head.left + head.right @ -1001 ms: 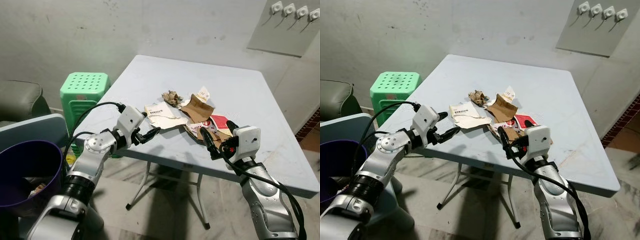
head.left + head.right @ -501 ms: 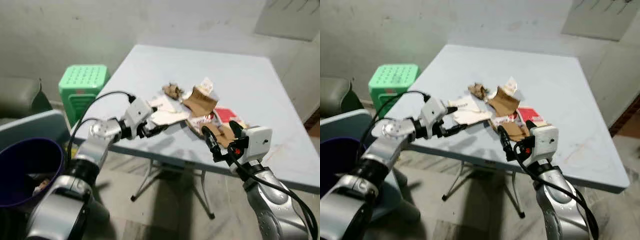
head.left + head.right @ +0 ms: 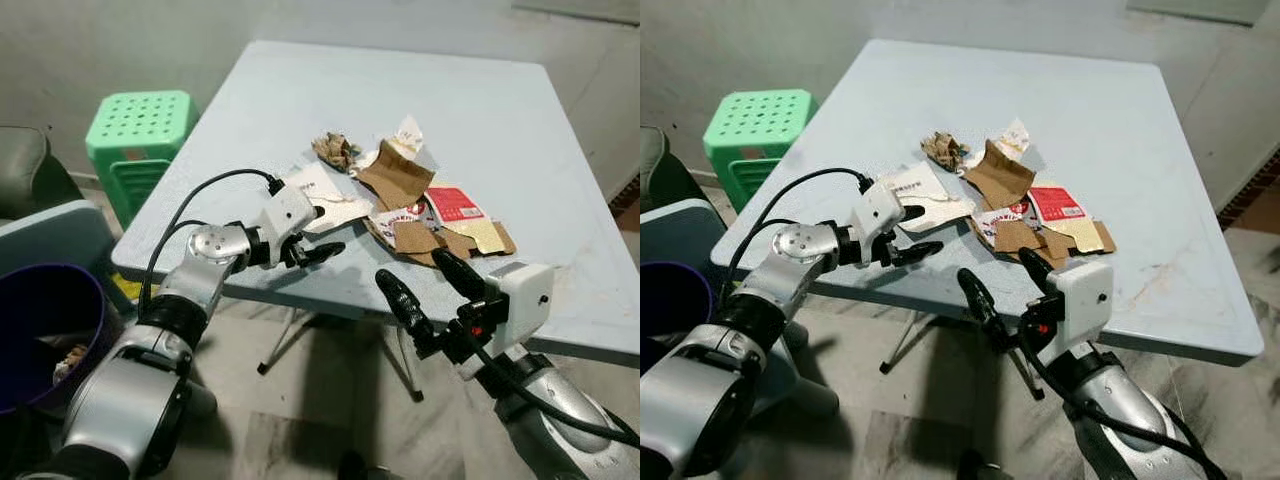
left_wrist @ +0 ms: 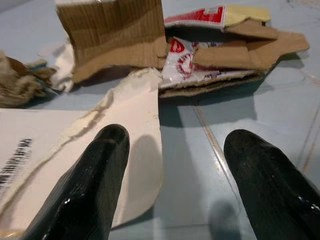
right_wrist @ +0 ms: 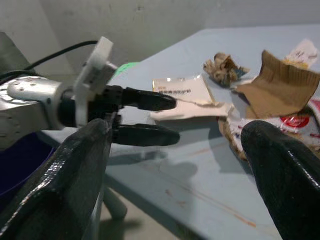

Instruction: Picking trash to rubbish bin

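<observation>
A pile of trash lies mid-table: a torn white paper [image 3: 322, 190], brown cardboard pieces [image 3: 396, 178], a crumpled brown wad [image 3: 333, 149] and a red packet [image 3: 453, 203]. My left gripper [image 3: 325, 230] is open at the near edge of the white paper [image 4: 125, 125]; one finger [image 4: 95, 175] is over the paper and the other over bare table. My right gripper [image 3: 410, 268] is open at the table's front edge, just short of the cardboard, holding nothing. The purple bin [image 3: 60, 272] stands low at my left.
The light blue table [image 3: 300, 90] has folding legs beneath it. A green plastic stool [image 3: 140, 120] stands at its left, with a grey seat [image 3: 25, 175] beyond. A pale blue panel [image 3: 50, 235] sits between the bin and the table.
The view has tilted down and closed in on the table. My left gripper has come down a little closer to the white paper. The right gripper stays open by the front edge.
</observation>
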Motion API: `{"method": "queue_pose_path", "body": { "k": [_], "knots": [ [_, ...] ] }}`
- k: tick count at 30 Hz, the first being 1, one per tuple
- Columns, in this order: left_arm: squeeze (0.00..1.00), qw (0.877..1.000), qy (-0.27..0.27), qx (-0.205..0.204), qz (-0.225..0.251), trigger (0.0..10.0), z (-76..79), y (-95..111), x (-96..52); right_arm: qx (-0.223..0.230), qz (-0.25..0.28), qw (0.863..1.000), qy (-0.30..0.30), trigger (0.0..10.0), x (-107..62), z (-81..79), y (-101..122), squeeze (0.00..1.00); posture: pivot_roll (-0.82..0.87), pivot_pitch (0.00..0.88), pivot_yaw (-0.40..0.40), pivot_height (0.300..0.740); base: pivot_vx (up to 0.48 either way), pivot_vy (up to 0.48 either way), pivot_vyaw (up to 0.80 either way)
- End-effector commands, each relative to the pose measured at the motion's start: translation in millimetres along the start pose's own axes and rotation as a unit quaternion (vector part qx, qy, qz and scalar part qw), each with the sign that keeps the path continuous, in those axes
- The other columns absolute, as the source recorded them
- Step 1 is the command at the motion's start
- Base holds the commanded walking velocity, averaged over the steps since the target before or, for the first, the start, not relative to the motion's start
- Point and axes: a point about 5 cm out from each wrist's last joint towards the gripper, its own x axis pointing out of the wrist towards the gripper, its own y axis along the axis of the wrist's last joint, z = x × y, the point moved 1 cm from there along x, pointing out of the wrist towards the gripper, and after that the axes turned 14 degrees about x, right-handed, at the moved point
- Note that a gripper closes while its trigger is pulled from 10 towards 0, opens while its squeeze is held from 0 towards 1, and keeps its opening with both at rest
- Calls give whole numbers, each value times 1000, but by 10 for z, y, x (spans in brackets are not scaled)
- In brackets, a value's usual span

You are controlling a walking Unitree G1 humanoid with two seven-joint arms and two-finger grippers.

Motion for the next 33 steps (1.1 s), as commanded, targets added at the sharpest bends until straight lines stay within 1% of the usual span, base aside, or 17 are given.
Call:
{"method": "queue_pose_path", "body": {
  "k": [1, 3, 8, 11, 15, 16, 17, 18, 19, 21, 24, 28, 33],
  "knots": [
    [0, 1000, -5, 13, -4, 10000, -18, 16, 6, 4, -3, 1000, 8, 10000, -35, -62, 17, 0, -180, 298, -15, 740, 0, 0, 0],
    [0, 1000, -2, 20, -6, 10000, -52, 31, 6, 13, -4, 1000, 13, 10000, -65, -116, 44, 0, -184, 306, -12, 740, 0, 0, 0],
    [0, 1000, 5, 23, -9, 10000, -99, 47, 1, 22, -1, 1000, 15, 10000, -80, -149, 80, 0, -188, 316, -12, 740, 0, 0, 0],
    [0, 999, 24, 35, -20, 10000, -152, 40, -14, 34, 3, 999, 17, 10000, -99, -187, 117, 0, -190, 328, -14, 740, 0, 0, 0],
    [0, 998, 54, 37, -25, 10000, -228, 47, -34, 41, 5, 999, 17, 10000, -108, -211, 141, 0, -190, 335, -15, 740, 0, 0, 0],
    [0, 997, 63, 35, -29, 8078, -248, 43, -40, 43, 6, 999, 17, 10000, -108, -214, 148, 0, -191, 338, -16, 740, 0, 0, 0],
    [0, 996, 70, 36, -31, 4980, -268, 43, -47, 45, 7, 999, 17, 10000, -108, -221, 155, 0, -192, 341, -17, 740, 0, 0, 0],
    [0, 996, 78, 37, -32, 5765, -286, 45, -54, 48, 7, 999, 18, 10000, -108, -228, 163, 0, -192, 341, -17, 740, 0, 0, 0],
    [0, 995, 85, 35, -31, 0, -307, 50, -61, 51, 8, 999, 18, 10000, -107, -232, 169, 0, -193, 343, -17, 740, 0, 0, 0],
    [0, 993, 102, 39, -37, 0, -350, 52, -76, 56, 9, 998, 18, 10000, -109, -237, 177, 0, -192, 342, -18, 740, 0, 0, 0],
    [0, 993, 103, 36, -34, 0, -357, 56, -79, 56, 9, 998, 17, 10000, -110, -237, 179, 0, -192, 342, -18, 740, 0, 0, 0],
    [0, 992, 114, 45, -34, 0, -386, 76, -85, 64, 12, 998, 16, 10000, -106, -237, 189, 0, -190, 342, -17, 740, 0, 0, 0],
    [0, 992, 116, 47, -31, 0, -402, 87, -90, 70, 13, 997, 13, 10000, -100, -232, 194, 0, -185, 343, -15, 740, 0, 0, 0]
  ]
}}
